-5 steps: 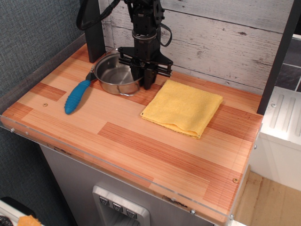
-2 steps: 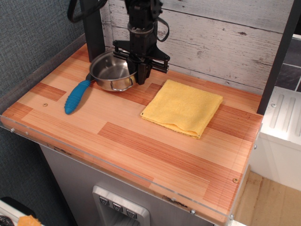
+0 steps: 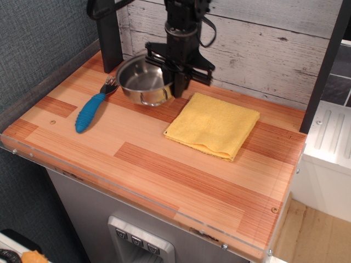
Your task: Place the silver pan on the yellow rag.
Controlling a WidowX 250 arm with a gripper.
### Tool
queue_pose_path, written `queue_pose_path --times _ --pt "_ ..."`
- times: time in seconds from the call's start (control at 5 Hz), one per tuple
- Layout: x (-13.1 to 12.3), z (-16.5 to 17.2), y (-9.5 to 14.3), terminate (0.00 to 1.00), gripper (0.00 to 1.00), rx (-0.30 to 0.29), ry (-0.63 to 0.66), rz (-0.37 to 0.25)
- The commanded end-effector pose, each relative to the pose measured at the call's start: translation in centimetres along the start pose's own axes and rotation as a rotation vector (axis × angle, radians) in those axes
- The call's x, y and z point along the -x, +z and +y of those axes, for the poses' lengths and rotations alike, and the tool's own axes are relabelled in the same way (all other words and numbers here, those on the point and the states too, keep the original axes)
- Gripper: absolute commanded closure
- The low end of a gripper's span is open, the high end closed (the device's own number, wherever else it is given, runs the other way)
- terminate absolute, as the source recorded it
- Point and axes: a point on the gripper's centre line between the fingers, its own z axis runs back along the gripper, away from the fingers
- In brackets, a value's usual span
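The silver pan is a small shiny round pot, held tilted a little above the back left of the wooden table. My gripper hangs down at a slight tilt and is shut on the pan's right rim. The yellow rag lies flat on the table, just right of and in front of the pan, with nothing on it. The pan's right edge is close to the rag's left corner but not over it.
A fork with a blue handle lies on the table left of the pan, its tines near the pan's side. A black post stands at the back left. A white plank wall runs behind. A white appliance is at the right.
The pan has come up off the table in my gripper and moved a little to the right, toward the rag. The fork's tines now show.
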Motion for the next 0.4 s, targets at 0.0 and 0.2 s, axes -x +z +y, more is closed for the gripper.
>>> queue_pose_path --times 0.0,0.2 --pt "0.4 -4.2 2.7 0.00 1.00 0.019 -0.074 -0.092" --pt "0.7 -6.3 3.2 0.00 1.00 0.012 -0.129 -0.102"
